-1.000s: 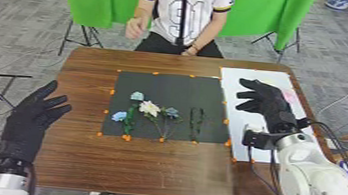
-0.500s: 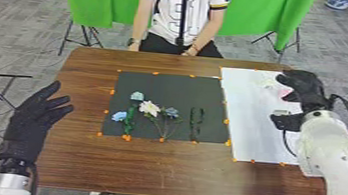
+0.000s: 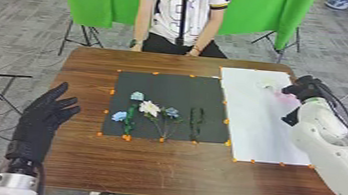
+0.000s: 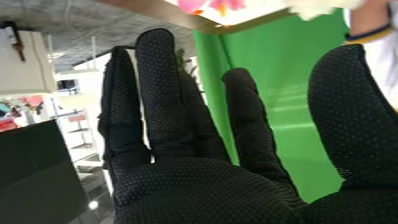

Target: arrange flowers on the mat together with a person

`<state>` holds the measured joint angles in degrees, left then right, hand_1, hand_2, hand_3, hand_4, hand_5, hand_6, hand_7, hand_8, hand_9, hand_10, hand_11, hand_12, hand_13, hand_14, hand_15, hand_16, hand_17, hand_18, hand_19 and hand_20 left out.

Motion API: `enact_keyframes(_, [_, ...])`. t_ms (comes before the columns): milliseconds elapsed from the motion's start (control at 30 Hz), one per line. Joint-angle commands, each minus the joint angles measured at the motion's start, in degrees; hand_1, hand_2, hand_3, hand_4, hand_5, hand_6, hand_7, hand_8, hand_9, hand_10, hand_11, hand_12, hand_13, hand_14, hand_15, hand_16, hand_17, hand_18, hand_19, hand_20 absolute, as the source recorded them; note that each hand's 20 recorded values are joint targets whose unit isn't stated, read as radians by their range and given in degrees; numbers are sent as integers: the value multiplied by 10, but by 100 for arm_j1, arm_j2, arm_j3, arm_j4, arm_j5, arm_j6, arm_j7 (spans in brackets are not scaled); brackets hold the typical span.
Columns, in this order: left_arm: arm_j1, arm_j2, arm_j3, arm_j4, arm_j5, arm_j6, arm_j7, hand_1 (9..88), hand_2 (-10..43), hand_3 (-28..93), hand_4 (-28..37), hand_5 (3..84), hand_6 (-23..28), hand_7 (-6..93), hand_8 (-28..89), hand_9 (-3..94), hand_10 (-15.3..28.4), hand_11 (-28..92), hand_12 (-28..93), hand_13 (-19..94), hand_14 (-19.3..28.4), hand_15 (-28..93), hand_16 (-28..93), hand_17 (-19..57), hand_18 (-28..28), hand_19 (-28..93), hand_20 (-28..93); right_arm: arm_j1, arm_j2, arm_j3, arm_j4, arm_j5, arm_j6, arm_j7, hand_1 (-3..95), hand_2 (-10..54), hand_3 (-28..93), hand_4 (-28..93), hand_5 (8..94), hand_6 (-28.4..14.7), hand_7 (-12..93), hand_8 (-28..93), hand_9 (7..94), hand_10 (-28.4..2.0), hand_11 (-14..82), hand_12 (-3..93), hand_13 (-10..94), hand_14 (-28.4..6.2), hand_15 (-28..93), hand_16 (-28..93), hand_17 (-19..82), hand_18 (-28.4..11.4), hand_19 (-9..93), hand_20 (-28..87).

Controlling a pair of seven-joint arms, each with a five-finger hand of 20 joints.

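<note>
The brown wooden table [image 3: 103, 165] has its right edge under the right arm [image 3: 328, 135], and the right hand [image 3: 307, 88] is at the far right part, close to this edge. Toward the left from this hand lies the white sheet [image 3: 253, 122], with the white flower [image 3: 267, 84] and the pink flower [image 3: 285, 98] at its far end; the pink one is just beside the hand, and I cannot tell if they touch. Between the left hand [image 3: 46, 113] and the black mat [image 3: 167, 82] there is a strip of wood, and a wider wood part lies between the mat and the near edge. Orange markers stand around the border of the mat.

The right arm comes from the near right side and extends toward the far side. In the right wrist view, the right hand [image 4: 195, 187] has its fingers straight and apart, with the thumb away from them. The left hand is over the left edge, pointing to the far side, its fingers loosely spread.

On the mat are the pale blue flower [image 3: 137, 96], the blue flower [image 3: 119, 116], the large white flower [image 3: 150, 108], the grey-blue flower [image 3: 171, 112] and, to their right, the dark green stems [image 3: 196, 123].
</note>
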<state>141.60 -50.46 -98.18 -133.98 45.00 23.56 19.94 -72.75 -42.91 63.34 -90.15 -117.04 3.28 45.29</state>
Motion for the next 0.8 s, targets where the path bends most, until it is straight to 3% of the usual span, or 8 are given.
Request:
enact_keyframes(33, [83,-1,8,42,-52,-19,65,185,57,786,-283,311,60,153,-110,309,184,298,96,215,253,546,-111,-92,223,505,100,359,-17,-163,307,-51,-526,3,283,-19,735,-241,387,7,154,-119,376,-191,122,148,476,-169,627,70,205,-230,701,99])
enact_keyframes(467, [-81,-84,48,64,38,-87,-146,190,56,788,-283,311,61,156,-111,310,185,301,95,215,253,549,-112,-92,222,507,100,542,-276,-565,769,-399,-1378,-477,309,-41,738,-250,379,37,171,-130,381,-179,122,148,480,-156,615,71,202,-227,691,95])
enact_keyframes(567, [-127,-96,75,75,43,-109,-169,191,56,789,-283,312,61,156,-111,310,185,303,95,215,253,550,-112,-92,222,507,100,534,-258,-752,846,-617,-1162,-629,330,-53,750,-260,399,50,184,-138,411,-164,134,146,500,-143,601,71,206,-222,687,96])
enact_keyframes(733, [-181,-109,108,94,65,-161,-210,192,57,787,-283,312,62,156,-111,310,186,302,94,215,253,550,-113,-92,222,508,100,590,-164,-1242,1011,-1147,-532,-692,456,-92,707,-281,604,70,220,-113,603,-99,207,144,625,-75,531,133,256,-176,692,98])
enact_keyframes(800, [-199,-119,117,101,82,-167,-231,193,57,787,-283,313,62,155,-111,310,185,302,94,215,253,549,-114,-92,221,508,100,577,-141,-1325,1052,-1171,-265,-721,526,-94,637,-282,705,69,228,-65,748,-62,135,260,683,-36,491,219,285,-154,699,98])
